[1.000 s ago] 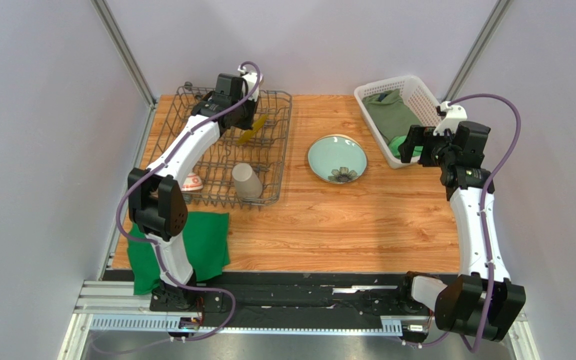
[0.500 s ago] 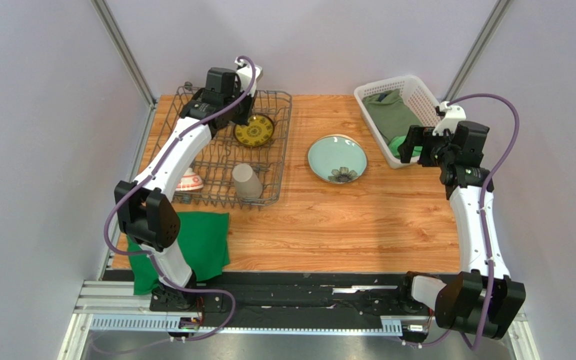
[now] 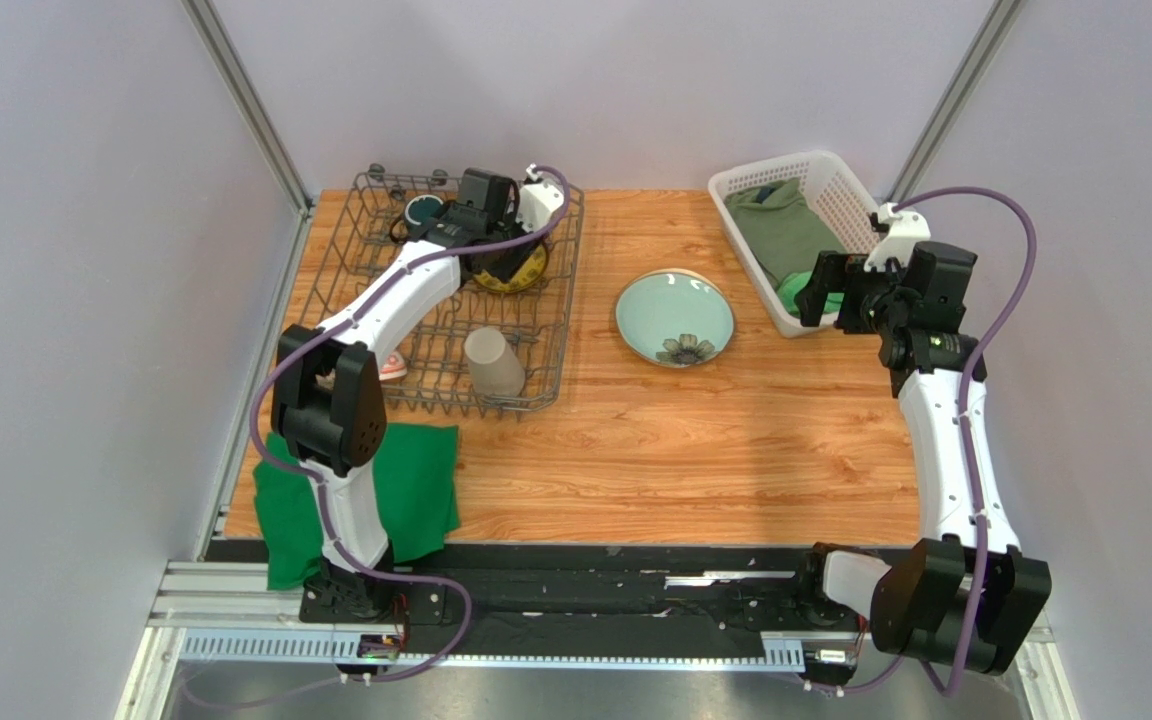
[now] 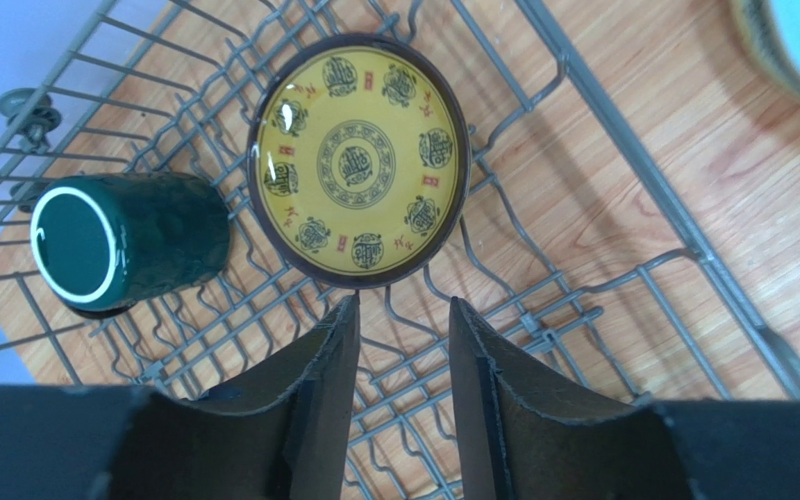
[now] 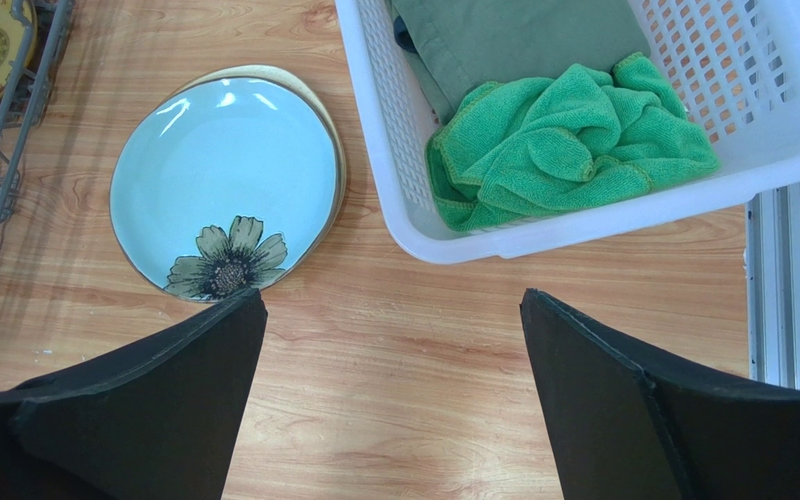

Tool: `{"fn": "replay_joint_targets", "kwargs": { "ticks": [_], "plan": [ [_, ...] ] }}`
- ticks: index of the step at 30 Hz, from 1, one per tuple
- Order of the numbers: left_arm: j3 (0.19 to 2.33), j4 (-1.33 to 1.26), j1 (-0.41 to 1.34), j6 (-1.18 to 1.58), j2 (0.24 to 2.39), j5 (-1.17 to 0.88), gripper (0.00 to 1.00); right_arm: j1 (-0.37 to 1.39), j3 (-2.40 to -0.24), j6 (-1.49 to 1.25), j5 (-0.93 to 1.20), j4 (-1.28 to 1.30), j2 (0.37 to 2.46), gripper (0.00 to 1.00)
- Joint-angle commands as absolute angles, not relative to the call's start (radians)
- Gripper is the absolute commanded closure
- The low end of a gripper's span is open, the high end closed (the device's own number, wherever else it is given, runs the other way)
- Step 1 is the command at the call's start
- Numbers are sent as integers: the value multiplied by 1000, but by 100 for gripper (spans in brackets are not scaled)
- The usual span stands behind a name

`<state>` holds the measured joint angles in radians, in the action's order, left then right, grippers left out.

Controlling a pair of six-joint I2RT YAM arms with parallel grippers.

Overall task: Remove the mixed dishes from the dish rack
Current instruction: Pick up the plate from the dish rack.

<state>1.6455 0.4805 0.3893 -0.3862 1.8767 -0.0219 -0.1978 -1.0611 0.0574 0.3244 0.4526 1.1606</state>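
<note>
The dark grey wire dish rack (image 3: 557,323) stands at the back left. In it a yellow patterned plate (image 4: 359,161) lies flat, with a dark green mug (image 4: 123,242) on its side to the left. A beige cup (image 3: 494,363) and a red-and-white bowl (image 3: 385,365) sit at the rack's front. My left gripper (image 4: 402,307) hovers over the rack just short of the yellow plate, open and empty. The pale teal plate (image 5: 222,177) lies on the table, a cream rim showing at its edge. My right gripper (image 5: 394,307) is wide open and empty above bare wood beside it.
A white lattice basket (image 5: 540,234) with green cloths (image 5: 571,135) stands at the back right, close to my right gripper. A green cloth (image 3: 402,480) lies at the table's front left. The rack's raised side (image 4: 623,156) runs between the yellow plate and the teal plate.
My left gripper turned in place over the yellow plate. The plate went from on edge to flat. The mug now shows. The right arm has not moved.
</note>
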Motion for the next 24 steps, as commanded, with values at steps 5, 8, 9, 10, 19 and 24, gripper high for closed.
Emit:
{"fn": "replay_joint_targets", "kwargs": {
  "ticks": [5,8,9,10,19,24],
  "plan": [
    [1721,442,431,-485,1994,-2,48,-202,-1077,75,333,436,1166,1],
    [1753,442,443,-483,2038,-3,48,-202,-1078,77,336,437,1167,1],
    [1765,442,448,-483,2049,26,47,-202,-1078,77,337,436,1167,1],
    [1773,440,451,-483,2060,26,47,-202,-1078,78,337,437,1169,1],
    [1830,426,456,-511,2157,55,47,-201,-1081,86,334,440,1181,1],
    [1830,422,454,-526,2174,54,47,-201,-1083,90,328,443,1193,1]
  ]
}}
